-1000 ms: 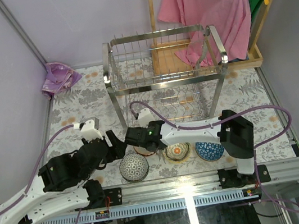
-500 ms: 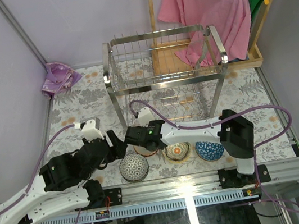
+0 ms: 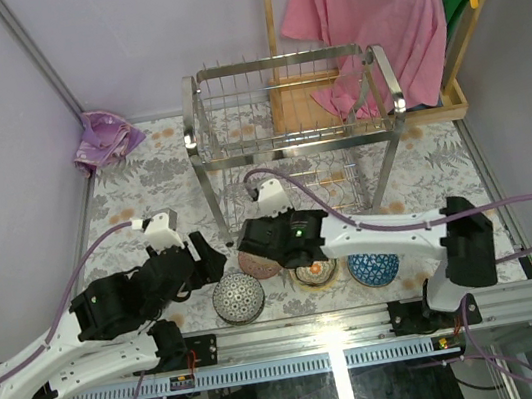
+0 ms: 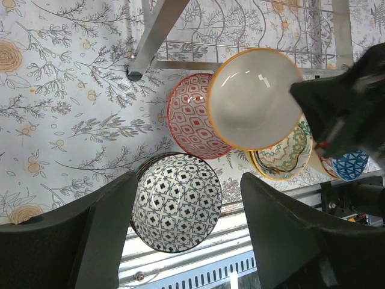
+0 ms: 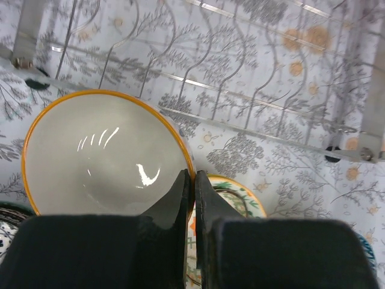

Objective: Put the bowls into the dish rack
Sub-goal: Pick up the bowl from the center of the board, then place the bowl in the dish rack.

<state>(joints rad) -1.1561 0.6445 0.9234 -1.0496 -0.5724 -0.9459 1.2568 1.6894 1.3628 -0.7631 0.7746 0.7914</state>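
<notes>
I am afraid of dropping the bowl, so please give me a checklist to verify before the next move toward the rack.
1. Right tool shut on the rim of the orange-rimmed bowl: ok.
2. Bowl raised clear of the table: cannot tell.
3. Dish rack, both tiers free of dishes: ok.
4. Left tool open, holding nothing: ok.
5. Left tool apart from the held bowl: ok.

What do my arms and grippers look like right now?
White link shells and black joint housings on the left arm and right arm. The left gripper and right gripper are black, two-fingered. Along each arm loop purple cables; the right wrist shows a green light.
</notes>
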